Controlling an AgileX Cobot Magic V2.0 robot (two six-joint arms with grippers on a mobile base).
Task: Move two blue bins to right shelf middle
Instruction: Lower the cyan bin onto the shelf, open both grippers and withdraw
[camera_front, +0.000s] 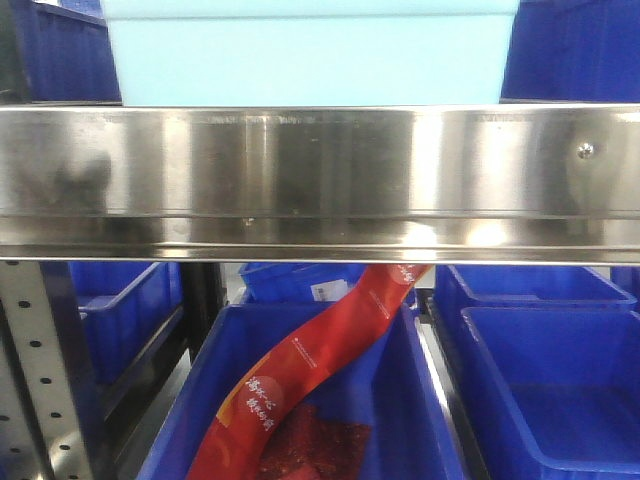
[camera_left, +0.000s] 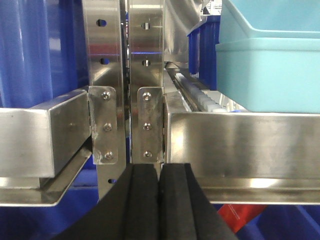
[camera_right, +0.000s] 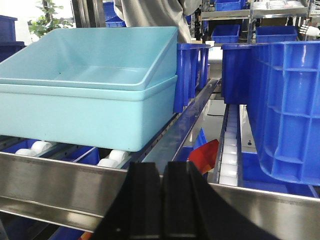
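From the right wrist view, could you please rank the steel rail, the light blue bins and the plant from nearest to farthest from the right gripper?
1. Steel rail: just beyond the right gripper, crossing the bottom of the view.
2. Light blue bins: two nested, on the rollers behind the rail, left of centre.
3. Plant: far back, top left, behind the bins.

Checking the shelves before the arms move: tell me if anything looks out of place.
A long red package sticks up diagonally out of a dark blue bin under the steel shelf rail, overhanging instead of lying inside. The stacked light blue bins sit squarely.
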